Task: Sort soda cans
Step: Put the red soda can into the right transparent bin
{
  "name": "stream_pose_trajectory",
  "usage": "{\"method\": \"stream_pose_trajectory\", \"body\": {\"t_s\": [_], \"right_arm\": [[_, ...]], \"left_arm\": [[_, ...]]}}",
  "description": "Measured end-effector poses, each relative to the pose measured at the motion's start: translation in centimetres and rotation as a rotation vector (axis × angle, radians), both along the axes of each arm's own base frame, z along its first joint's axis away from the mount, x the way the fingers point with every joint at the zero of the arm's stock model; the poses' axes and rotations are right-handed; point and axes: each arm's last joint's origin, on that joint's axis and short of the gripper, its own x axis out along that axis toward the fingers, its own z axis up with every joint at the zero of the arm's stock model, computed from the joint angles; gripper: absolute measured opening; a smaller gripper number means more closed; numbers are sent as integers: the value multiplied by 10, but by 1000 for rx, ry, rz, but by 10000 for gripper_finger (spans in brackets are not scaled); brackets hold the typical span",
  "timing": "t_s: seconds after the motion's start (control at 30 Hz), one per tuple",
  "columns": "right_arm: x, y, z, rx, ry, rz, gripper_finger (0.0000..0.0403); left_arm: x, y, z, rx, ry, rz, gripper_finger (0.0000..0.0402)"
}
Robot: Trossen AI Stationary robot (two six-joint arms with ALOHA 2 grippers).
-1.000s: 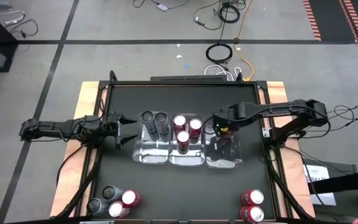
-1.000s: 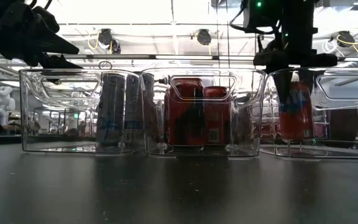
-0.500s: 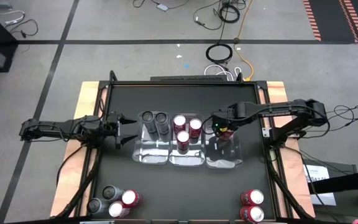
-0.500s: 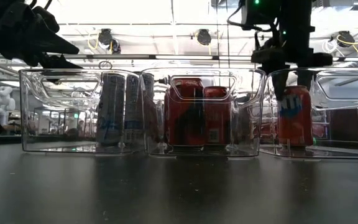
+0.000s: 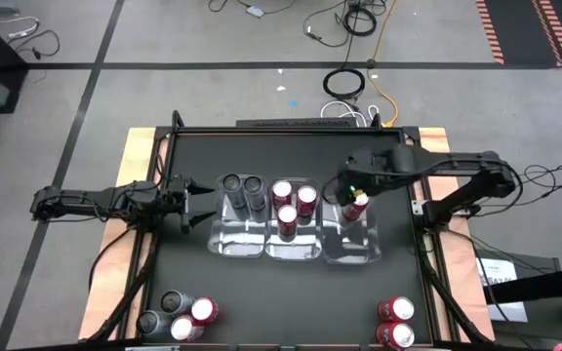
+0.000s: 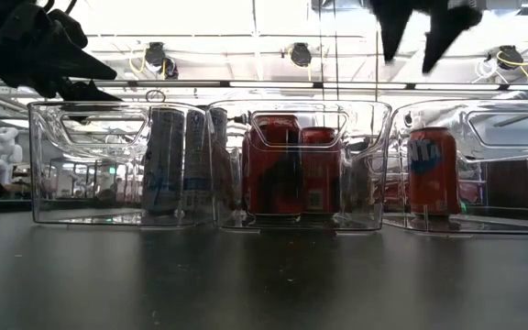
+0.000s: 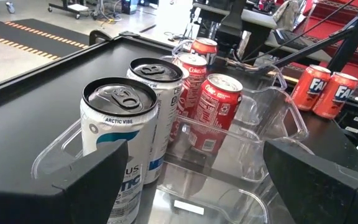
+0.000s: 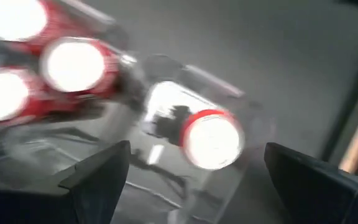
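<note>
Three clear trays [image 5: 294,246] block the table [image 5: 291,302] centre; open room lies between them and the near-corner cans [image 5: 179,315].

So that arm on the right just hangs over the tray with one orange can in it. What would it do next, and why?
Probably swing the right gripper, jaws open and empty, toward the loose cans at the table's near right corner. The orange can already stands upright in the right tray, and those are unsorted.

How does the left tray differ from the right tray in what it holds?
The left tray holds two silver cans; the right tray holds one orange can. The open right gripper hangs above the right tray; the open left gripper waits beside the left tray. Both trays are clear plastic.
</note>
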Motion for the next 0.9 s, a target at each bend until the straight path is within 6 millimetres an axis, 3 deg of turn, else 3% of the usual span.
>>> {"method": "stream_pose_trajectory", "body": {"t_s": [0.1,0.2,0.53,0.77,0.9], "right_arm": [[-2,28,17,25,-86,17,362],[-8,58,20,70,-131,3,357],[-39,155,-2,217,-40,-161,343],[-68,193,-30,307,143,-320,343],[-70,209,-40,406,143,-282,343]], "left_arm": [[0,0,0,0,0,0,382],[0,0,0,0,0,0,382],[0,0,0,0,0,0,382],[0,0,0,0,0,0,382],[0,0,0,0,0,0,382]]}}
